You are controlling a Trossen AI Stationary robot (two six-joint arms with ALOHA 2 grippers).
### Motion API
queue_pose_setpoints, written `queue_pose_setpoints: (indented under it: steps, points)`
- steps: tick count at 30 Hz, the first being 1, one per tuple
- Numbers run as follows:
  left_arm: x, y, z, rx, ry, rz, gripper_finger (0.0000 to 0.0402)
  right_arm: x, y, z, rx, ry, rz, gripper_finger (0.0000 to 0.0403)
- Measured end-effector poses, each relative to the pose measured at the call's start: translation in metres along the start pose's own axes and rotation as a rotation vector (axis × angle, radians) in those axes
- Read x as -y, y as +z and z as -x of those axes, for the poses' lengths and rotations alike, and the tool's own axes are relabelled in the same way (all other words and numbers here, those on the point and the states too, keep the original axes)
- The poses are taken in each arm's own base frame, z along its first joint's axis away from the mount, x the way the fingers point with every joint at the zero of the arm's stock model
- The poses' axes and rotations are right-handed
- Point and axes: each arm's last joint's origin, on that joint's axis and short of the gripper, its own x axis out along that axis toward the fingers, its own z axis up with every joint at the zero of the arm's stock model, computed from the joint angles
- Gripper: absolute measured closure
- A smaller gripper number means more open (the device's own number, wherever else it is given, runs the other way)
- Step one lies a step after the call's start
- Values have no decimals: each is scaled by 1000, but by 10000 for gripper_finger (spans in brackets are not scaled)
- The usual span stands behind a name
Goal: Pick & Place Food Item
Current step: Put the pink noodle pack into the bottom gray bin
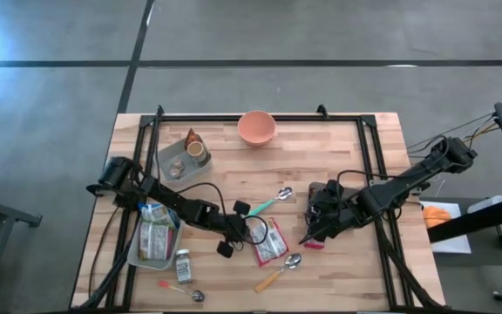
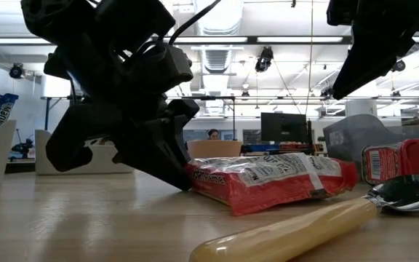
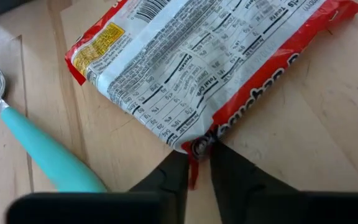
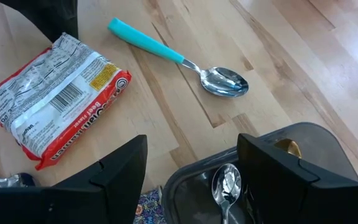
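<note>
I see the left gripper [image 3: 197, 171] pinched narrow on the ramen packet [image 3: 210, 68] edge seal. I should lift slowly, watching for slip. Right gripper [image 4: 191, 165] waits wide.

The noodle packet [image 1: 271, 242] lies between two spoons [image 1: 275, 201], the bowl [image 1: 256, 127] probably well behind.

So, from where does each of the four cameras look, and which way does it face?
High view: above, facing straight down on the wooden table; both dark arms show.
Low view: table-top height, facing level across; left hand at the red-and-white noodle packet.
Left wrist view: on the left arm, facing that packet; own fingers pinch its edge.
Right wrist view: on the right arm; own open right hand shows.
Shared: every view shows the packet.
</note>
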Motion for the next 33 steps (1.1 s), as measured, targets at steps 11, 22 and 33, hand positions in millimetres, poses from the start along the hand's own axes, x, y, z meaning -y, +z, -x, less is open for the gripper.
queue_pose_setpoints:
  steps: [11,22,33]
  points:
    - [-1,0,4,-15,10,-4,397,-1,-1,1,-12,13,7,155]
    - [-1,6,28,-37,2,-17,400,-1,-2,0,-14,11,9,155]
    - [-8,27,104,32,2,32,401,1,-5,-3,-23,2,12,155]
